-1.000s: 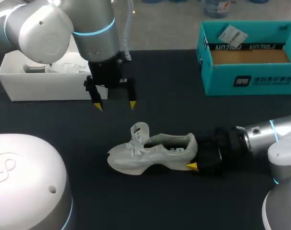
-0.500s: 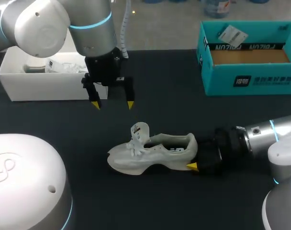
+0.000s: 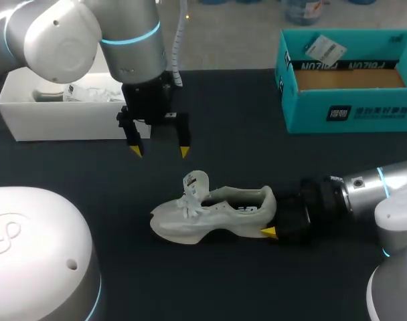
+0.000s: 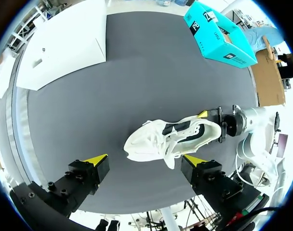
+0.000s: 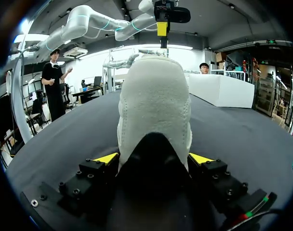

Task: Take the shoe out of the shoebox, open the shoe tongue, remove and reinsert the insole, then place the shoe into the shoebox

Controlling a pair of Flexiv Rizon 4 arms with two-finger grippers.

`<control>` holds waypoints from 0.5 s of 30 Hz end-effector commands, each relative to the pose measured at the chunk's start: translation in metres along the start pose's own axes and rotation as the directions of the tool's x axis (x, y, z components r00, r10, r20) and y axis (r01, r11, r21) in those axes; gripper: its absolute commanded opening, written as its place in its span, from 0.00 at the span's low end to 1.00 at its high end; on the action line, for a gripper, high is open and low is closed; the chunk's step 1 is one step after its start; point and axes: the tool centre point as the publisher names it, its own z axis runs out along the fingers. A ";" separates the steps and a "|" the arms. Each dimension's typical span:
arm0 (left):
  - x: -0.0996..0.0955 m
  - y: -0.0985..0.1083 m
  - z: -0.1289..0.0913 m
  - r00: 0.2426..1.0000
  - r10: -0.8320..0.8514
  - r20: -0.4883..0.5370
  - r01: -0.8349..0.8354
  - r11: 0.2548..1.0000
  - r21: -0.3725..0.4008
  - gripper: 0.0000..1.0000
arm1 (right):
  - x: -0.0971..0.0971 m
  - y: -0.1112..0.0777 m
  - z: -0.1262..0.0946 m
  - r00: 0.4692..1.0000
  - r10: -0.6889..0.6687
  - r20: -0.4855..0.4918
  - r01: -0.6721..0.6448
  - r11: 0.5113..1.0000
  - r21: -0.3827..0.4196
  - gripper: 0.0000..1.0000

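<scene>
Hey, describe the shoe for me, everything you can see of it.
The shoe is a white sneaker with a fabric-looking upper, dark patches by the collar, white laces, and its tongue raised. It stands upright on its sole on the black table, toe toward my left. The right pincer clamps its heel from both sides; nothing else touches it.

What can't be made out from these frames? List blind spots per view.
1. Insole: head view, the white shoe hides its inside behind collar and tongue; left wrist view, the opening is too dark.
2. Far finger of the right claw: head view, behind the shoe's heel.
3. Inside of the white box: head view, the left arm covers part.
4. Shoe's tongue and laces: right wrist view, the heel blocks everything ahead of the claw.
</scene>
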 end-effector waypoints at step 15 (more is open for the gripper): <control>-0.005 -0.003 0.000 1.000 0.001 -0.011 -0.001 1.000 -0.005 1.00 | 0.000 -0.006 0.005 1.000 0.000 0.002 0.000 1.000 0.003 0.00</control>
